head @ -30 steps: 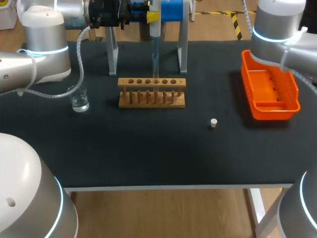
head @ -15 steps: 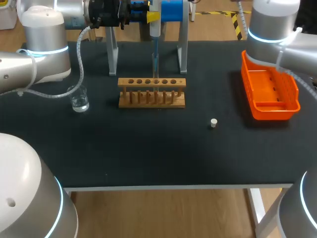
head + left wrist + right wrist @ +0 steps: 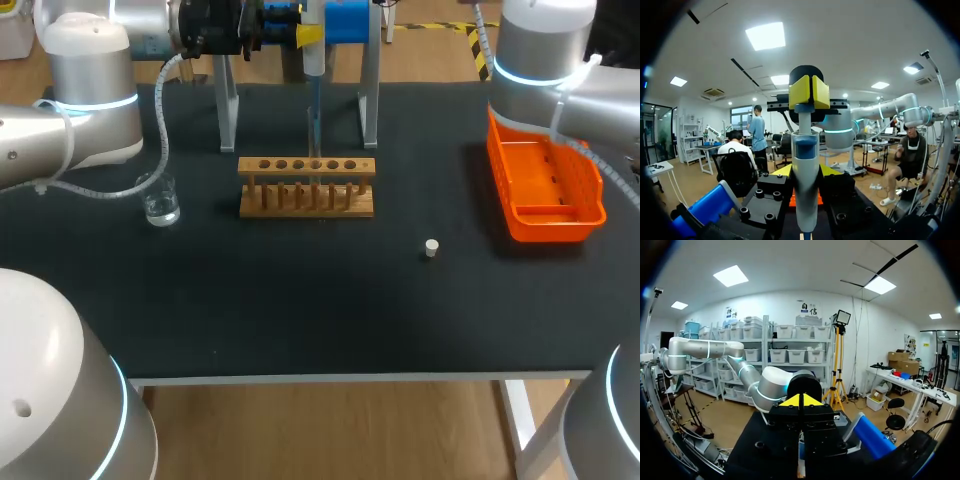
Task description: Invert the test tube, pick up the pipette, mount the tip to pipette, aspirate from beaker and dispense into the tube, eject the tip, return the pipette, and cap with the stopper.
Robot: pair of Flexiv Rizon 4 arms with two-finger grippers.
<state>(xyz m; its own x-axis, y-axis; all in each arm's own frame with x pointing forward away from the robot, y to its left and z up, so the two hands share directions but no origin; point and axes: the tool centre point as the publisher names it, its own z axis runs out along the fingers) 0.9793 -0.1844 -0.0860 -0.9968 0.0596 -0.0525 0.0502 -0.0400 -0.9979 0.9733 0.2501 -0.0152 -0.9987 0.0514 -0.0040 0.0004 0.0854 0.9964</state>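
Yellow-tipped left gripper [image 3: 809, 91] clamped on the pipette [image 3: 805, 167], unmoved; pipette hangs nose-down over the rack [image 3: 307, 187]. One change: the right arm's upper joint has swung slightly toward 10 o'clock, above the tray [image 3: 545, 190]. Right gripper [image 3: 800, 400] is pinched together, empty. Stopper [image 3: 431, 248] sits at 4 o'clock of the rack, untouched. Likely dispensing is under way, with the right arm pressing the plunger.
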